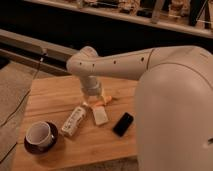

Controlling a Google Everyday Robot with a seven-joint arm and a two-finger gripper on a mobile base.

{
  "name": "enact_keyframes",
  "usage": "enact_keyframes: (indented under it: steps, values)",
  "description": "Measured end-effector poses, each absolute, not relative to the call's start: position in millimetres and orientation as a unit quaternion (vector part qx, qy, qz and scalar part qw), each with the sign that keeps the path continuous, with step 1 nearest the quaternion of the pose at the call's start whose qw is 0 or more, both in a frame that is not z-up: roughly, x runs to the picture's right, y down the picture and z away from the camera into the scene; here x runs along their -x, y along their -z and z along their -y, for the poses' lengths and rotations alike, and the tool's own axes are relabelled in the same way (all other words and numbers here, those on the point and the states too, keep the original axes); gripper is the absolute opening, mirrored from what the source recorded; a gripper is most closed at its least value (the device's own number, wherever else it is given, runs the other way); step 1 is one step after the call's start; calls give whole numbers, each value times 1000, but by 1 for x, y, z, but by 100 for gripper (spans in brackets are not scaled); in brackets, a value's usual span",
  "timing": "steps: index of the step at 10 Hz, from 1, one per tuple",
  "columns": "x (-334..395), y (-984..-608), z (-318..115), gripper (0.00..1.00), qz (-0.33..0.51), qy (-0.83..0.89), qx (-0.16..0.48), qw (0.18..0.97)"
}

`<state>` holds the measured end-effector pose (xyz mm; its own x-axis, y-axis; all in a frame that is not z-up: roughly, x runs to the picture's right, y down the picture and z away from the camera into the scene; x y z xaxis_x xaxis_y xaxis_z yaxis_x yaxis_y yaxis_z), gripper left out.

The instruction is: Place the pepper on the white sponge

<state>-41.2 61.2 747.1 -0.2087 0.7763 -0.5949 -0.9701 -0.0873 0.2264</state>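
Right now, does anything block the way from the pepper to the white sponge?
Nothing visible does. The pepper lies just behind the white sponge, with the gripper above it; the bottle and phone flank the sponge.

Over the worktop (55, 95), the gripper (95, 102) is above the pepper (109, 98). Just before them lies the white sponge (100, 116), with the bottle (74, 120) to its left, the phone (123, 124) to its right, and the cup (40, 135) at the front left.
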Motion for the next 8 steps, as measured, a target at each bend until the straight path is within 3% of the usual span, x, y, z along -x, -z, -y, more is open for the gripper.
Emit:
enact_keyframes:
  steps: [4, 8]
  values:
    - [33, -776, -39, 65, -254, -779, 133, 558]
    - [23, -793, -44, 65, -246, -797, 130, 536]
